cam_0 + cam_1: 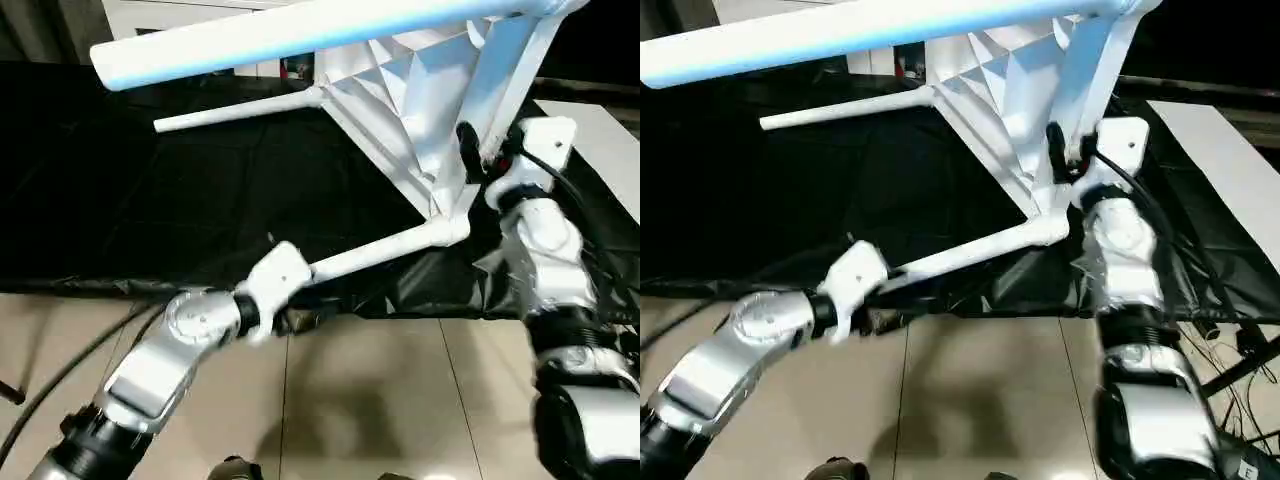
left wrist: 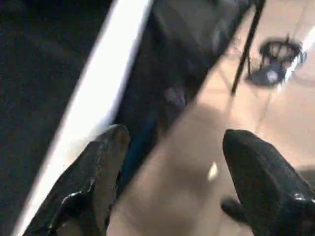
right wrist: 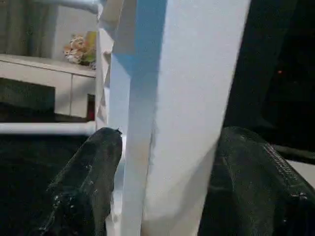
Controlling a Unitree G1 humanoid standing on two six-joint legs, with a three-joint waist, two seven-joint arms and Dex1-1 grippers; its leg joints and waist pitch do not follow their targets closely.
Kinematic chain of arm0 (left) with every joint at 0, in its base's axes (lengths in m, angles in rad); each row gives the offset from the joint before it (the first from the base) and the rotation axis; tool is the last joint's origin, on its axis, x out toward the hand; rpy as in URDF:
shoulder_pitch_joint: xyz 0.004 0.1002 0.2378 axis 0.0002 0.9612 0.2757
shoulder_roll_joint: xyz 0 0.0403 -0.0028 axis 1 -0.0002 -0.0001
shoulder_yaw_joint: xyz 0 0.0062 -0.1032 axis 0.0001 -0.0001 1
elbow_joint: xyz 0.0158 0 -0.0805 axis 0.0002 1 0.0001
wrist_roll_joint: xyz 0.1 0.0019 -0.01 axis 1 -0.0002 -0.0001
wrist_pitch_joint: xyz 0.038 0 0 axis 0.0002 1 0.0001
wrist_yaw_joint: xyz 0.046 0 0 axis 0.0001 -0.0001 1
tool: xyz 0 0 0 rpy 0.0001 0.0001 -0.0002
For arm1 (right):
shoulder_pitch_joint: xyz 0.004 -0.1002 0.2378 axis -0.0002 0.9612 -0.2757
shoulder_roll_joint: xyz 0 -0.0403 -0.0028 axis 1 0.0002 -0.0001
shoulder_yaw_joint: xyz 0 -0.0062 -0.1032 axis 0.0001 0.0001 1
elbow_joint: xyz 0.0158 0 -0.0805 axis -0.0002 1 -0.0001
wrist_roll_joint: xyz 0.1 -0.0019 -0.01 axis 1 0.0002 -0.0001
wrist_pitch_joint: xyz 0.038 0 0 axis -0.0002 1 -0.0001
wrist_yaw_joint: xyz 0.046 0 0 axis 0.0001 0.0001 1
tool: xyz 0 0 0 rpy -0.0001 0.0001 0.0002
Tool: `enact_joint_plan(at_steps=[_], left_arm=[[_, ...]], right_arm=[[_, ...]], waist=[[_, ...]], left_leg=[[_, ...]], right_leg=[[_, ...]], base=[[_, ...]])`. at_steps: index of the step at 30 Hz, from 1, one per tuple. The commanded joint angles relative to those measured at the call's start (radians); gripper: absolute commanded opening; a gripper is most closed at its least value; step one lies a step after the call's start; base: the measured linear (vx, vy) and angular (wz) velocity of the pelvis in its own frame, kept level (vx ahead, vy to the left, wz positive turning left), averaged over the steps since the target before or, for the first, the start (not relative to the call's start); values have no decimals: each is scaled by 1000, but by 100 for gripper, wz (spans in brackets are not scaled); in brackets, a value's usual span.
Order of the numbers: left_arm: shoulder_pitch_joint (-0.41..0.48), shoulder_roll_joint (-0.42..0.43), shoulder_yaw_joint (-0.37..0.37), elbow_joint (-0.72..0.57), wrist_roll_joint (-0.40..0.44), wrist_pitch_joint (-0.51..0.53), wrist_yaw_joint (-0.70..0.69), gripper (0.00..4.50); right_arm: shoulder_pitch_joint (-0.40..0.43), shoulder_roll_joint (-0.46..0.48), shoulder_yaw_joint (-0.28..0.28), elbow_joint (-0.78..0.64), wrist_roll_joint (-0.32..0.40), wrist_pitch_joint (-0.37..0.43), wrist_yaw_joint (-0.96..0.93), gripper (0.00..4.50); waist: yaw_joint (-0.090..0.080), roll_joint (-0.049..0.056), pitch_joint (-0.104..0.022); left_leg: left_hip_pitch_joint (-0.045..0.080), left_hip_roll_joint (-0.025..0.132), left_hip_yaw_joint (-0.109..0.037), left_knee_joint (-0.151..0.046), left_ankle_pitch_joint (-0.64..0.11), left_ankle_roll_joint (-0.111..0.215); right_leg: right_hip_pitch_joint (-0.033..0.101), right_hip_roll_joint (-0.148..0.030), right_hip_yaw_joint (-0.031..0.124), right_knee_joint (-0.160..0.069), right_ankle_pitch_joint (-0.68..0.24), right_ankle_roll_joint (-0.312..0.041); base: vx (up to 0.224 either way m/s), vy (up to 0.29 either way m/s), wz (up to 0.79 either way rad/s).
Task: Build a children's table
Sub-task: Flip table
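Observation:
The children's table's white tabletop (image 1: 400,90) stands tilted on its edge over the black cloth, ribbed underside towards me. Three white legs are in its corner sockets. One leg (image 1: 280,40) runs across the top close to my head, one (image 1: 235,110) points away to the left, and the lowest (image 1: 380,250) slopes down to my left gripper (image 1: 285,270). That gripper is open, and the leg (image 2: 98,88) passes beside one of its fingers (image 2: 93,177), not between them. My right gripper (image 1: 475,145) straddles the tabletop's rim (image 3: 172,98) with its fingers spread on either side.
Black cloth (image 1: 150,200) covers the work surface, ending at a tan tiled floor (image 1: 380,390). A white cabinet (image 3: 49,78) with a soft toy (image 3: 78,46) stands behind. A white board (image 1: 600,140) lies at the right. A black stand (image 2: 275,59) and cables (image 1: 1240,380) are on the floor.

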Motion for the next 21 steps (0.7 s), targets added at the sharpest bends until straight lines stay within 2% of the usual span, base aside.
enact_joint_plan(at_steps=[1, 5, 6, 8, 10, 13, 14, 21], left_arm=[[-6, -5, 5, 10, 34, 1, 24, 350], [-12, 13, 8, 5, 33, 20, 15, 350], [-13, 38, 7, -9, 31, 38, -3, 350], [-13, 56, 8, -21, 29, 57, -18, 350], [-29, 87, 16, -16, 57, 72, -31, 350], [-39, 99, 14, 1, 80, 68, -31, 350], [-55, 111, 2, 29, 103, 58, -33, 350], [-106, 80, -25, 102, 141, 38, -2, 350]], right_arm=[[34, -22, -14, -80, 56, 8, 73, 344], [88, -30, -19, -172, 116, 38, 146, 344], [134, -37, -20, -244, 157, 73, 197, 344], [169, -47, -14, -295, 185, 105, 234, 344], [246, -72, 0, -387, 228, 170, 297, 344], [278, -84, 15, -416, 233, 192, 320, 344], [318, -94, 49, -449, 225, 215, 351, 344], [374, -90, 138, -521, 196, 295, 395, 344]], waist=[[0, 0, -79], [3, 0, -76], [4, -2, -75], [1, 0, -71], [3, 1, -69], [3, 5, -66], [-1, 8, -65], [-5, 4, -61]], left_leg=[[51, 13, -7, -76, -286, -33], [51, 15, -10, -80, -307, -29], [51, 15, -11, -82, -316, -27], [50, 15, -13, -86, -338, -32], [56, 16, -15, -88, -376, -42], [59, 17, -19, -94, -428, -61], [59, 15, -22, -95, -446, -69], [61, 14, -32, -96, -523, -88]], right_leg=[[24, -14, 9, -72, -172, -171], [24, -16, 9, -76, -204, -163], [24, -16, 9, -77, -222, -163], [21, -16, 8, -79, -256, -160], [19, -17, 9, -86, -311, -149], [15, -20, 9, -93, -366, -143], [13, -21, 8, -94, -390, -143], [5, -28, 5, -110, -507, -119]], base=[[0, 0, 0], [0, 0, 0], [0, 0, 0], [0, 0, 0], [0, 0, 0], [0, 0, 0], [0, 0, 0], [0, 0, 0]])
